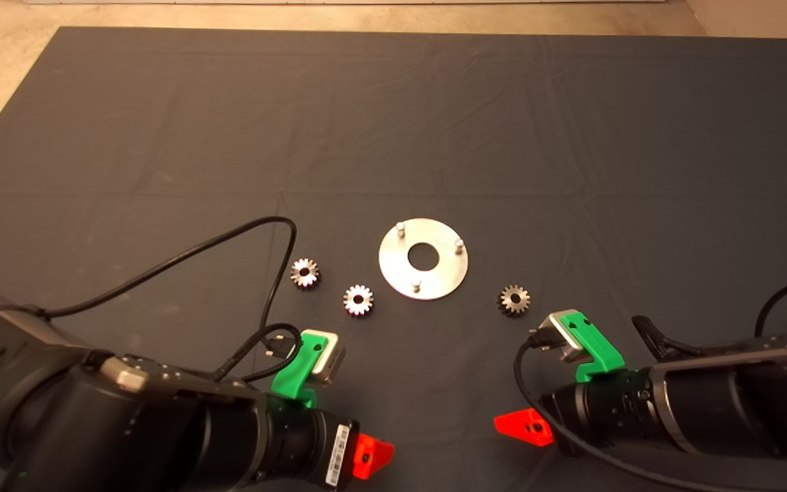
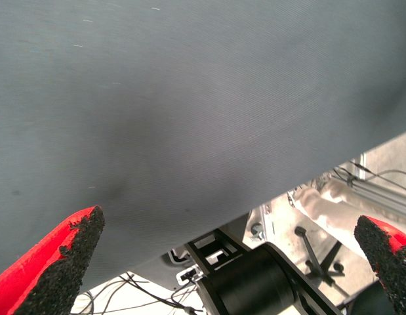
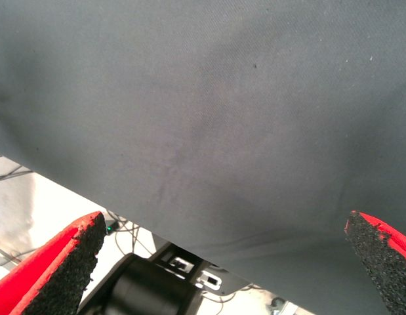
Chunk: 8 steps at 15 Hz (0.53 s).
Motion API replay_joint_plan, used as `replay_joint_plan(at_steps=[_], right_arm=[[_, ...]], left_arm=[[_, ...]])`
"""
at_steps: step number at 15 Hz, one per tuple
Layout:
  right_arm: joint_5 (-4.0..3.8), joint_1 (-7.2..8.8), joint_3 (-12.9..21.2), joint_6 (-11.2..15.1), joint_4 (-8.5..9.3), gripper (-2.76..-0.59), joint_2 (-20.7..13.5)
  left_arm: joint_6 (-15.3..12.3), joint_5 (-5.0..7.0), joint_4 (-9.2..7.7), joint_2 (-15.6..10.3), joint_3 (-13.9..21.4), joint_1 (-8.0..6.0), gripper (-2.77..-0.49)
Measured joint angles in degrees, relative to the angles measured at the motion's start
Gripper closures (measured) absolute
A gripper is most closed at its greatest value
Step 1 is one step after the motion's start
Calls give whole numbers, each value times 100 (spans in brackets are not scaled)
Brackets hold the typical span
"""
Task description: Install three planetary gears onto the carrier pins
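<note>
Gears lie flat on the mat (image 1: 161,137), none of them on a pin. One gear (image 1: 305,273) sits left of the disc (image 1: 423,258), a second gear (image 1: 358,300) lies a little nearer and closer to the disc, and a third gear (image 1: 514,300), darker in look, rests to the disc's right and slightly nearer. All three are apart from the disc and from each other.

The disc lies flat near the mat's centre, with a large centre hole. Three pins stand upright on it in a triangle: a far-left pin (image 1: 399,227), a right pin (image 1: 459,244) and a near pin (image 1: 416,284). Each pin is bare.

The left gripper (image 1: 365,456) waits at the near left, well short of the gears. In the left wrist view its fingers (image 2: 55,269) are spread wide with nothing between them, over the mat's near edge and the floor beyond. The right gripper (image 1: 523,426) waits at the near right, close to the third gear but not touching it. Its fingers (image 3: 61,272) are also spread wide and empty above the mat's edge. A black cable (image 1: 229,236) loops over the mat from the left arm.
</note>
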Motion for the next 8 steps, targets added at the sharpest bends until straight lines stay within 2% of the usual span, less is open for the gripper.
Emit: replay_joint_plan(at_steps=[4,5,8], right_arm=[[5,0,0,-155,2,-273,-93],[5,0,0,-218,2,-273,-207],[-9,0,0,-654,2,-273,-805]], left_arm=[[13,-5,-2,33,0,0,-276],[13,-2,0,30,0,0,-276],[13,-2,-2,79,0,-2,-276]])
